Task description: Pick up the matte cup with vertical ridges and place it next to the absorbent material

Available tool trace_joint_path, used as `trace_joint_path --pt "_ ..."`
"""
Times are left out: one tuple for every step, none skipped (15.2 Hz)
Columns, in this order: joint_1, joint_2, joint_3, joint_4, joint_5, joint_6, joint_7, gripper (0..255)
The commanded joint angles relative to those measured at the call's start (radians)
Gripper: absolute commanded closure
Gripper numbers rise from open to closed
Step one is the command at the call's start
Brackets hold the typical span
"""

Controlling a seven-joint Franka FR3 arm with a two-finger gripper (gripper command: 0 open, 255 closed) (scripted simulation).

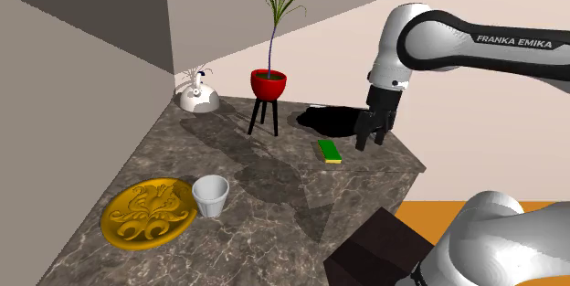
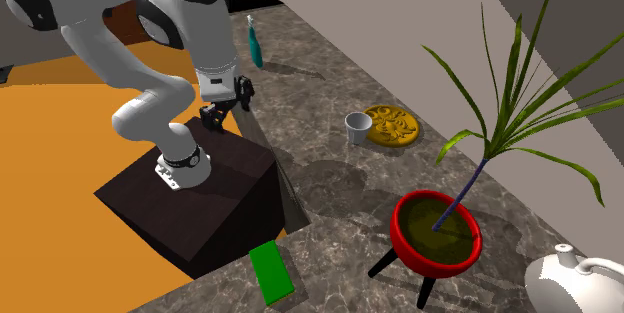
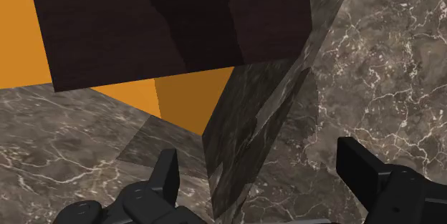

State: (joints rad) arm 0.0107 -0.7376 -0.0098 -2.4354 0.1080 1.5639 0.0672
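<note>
— Marble first: I have the dark, veined marble counter (image 1: 274, 188) up on the shoulder view. Where is the cup on your screen?

— I see the white matte cup with vertical ridges (image 1: 211, 195) standing upright on the counter. It is just beside a round gold plate with a raised leaf pattern (image 1: 149, 212), on the plate's right in the shoulder view.

— And the absorbent thing?

— That is the flat green sponge with a yellow edge (image 1: 329, 151). It lies near the counter's edge on the stand's side, well apart from the cup.

— How does the gripper look to you?

— On my wrist view the all-black gripper (image 3: 261, 169) is wide open, its fingers (image 3: 166, 172) standing far apart with nothing held between them. Past them I look down on a corner of the counter, the dark brown box stand (image 3: 172, 22) and a patch of orange floor (image 3: 190, 101). In the shoulder view the gripper hangs in the air near the sponge, towards that view's right.

— What else is on the counter?

— A red bowl-shaped pot on black tripod legs (image 1: 268, 83) holds a spiky green plant. A white kettle (image 1: 197, 98) sits in the far corner by the wall. In the second exterior view I can also make out a slim teal bottle (image 2: 255, 43) beyond the arm.
</note>
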Motion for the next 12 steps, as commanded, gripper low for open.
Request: trace_joint_path --pt "0.0 0.0 0.0 0.0 0.0 0.0 0.0 0" --pt "0.008 0.017 0.016 -0.004 0.014 0.029 0.016 0" --pt "0.015 0.036 0.033 -0.007 0.027 0.057 0.032 0" --pt "0.023 0.056 0.049 -0.008 0.04 0.086 0.047 0" --pt "0.03 0.077 0.065 -0.008 0.052 0.114 0.062 0" --pt "0.037 0.099 0.081 -0.007 0.064 0.143 0.077 0" --pt "0.044 0.123 0.098 -0.004 0.074 0.171 0.092 0" --pt "0.05 0.147 0.113 0.0 0.084 0.2 0.107 0" --pt "0.056 0.173 0.129 0.005 0.093 0.228 0.122 0" --pt "0.062 0.2 0.145 0.012 0.101 0.255 0.137 0" --pt "0.067 0.227 0.16 0.02 0.107 0.283 0.151 0" --pt "0.072 0.256 0.176 0.03 0.113 0.309 0.166 0"
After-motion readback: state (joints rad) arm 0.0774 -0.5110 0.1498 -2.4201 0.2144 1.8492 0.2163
